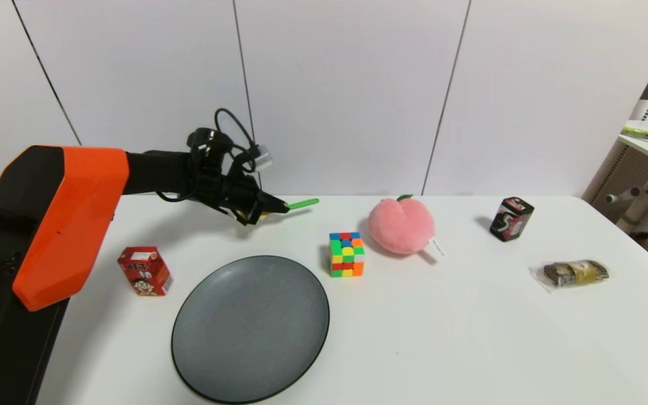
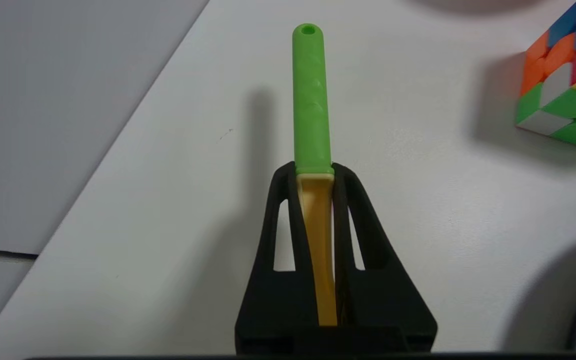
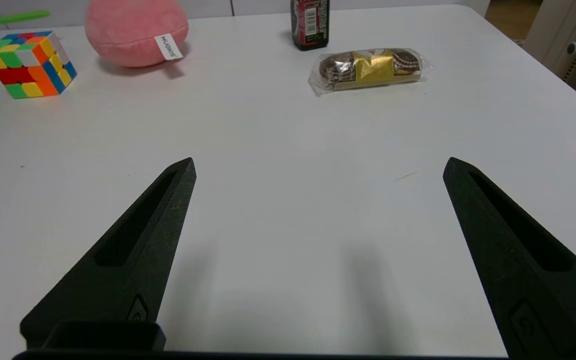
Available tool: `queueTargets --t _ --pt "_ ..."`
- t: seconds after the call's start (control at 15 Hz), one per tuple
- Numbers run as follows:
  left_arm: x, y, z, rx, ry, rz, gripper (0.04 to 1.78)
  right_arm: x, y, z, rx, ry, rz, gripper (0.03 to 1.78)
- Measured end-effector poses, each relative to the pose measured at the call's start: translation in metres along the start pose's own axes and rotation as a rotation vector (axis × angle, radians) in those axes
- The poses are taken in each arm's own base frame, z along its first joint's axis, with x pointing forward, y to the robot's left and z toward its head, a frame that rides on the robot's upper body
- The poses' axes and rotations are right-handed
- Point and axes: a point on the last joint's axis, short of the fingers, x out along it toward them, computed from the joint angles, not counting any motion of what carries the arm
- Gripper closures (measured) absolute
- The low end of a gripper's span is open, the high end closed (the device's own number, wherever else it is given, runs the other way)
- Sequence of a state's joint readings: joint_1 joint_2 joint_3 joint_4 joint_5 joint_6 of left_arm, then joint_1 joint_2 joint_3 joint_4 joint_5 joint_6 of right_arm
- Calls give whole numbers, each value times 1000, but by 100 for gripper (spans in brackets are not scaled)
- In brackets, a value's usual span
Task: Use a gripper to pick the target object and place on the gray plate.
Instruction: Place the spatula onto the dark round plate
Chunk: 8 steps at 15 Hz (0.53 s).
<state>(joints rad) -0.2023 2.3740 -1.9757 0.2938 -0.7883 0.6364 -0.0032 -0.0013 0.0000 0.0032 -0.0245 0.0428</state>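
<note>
My right pincer (image 3: 318, 165) hangs low over the bare front of the white surface (image 1: 470, 337), its two fingers spread wide and holding nothing. Nearest me on the left side lies the gray plate (image 1: 251, 329), flat and with nothing on it, a small red carton (image 1: 145, 271) standing just beside its left rim. Past the plate's far right edge sits a puzzle cube (image 1: 346, 254), and beside that a pink plush peach (image 1: 401, 225). Further right are a wrapped snack (image 1: 574, 273) and, behind it, a small dark box (image 1: 511, 219).

My left pincer (image 1: 279, 207) is raised above the surface beyond the plate's far rim, clamped tight on the toy spoon (image 2: 313, 100). In the left wrist view the two fingers press on either side of the pale yellow neck, right where it meets the green handle; the handle juts straight out past the fingertips, while the yellow part runs back between them. The spoon's head is hidden inside the grip. In the head view the handle points right, toward the peach, clear of the surface and well apart from the plate below.
</note>
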Motion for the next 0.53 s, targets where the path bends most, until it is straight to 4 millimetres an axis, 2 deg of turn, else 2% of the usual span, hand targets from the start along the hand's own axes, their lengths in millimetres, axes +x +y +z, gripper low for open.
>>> queueTargets --t 0.27,0.53 --pt "-27 -16 25 23 16 -11 166 0 0 0 0 0 0 10" --pt "-66 -45 47 48 71 -29 166 0 0 0 0 0 0 10"
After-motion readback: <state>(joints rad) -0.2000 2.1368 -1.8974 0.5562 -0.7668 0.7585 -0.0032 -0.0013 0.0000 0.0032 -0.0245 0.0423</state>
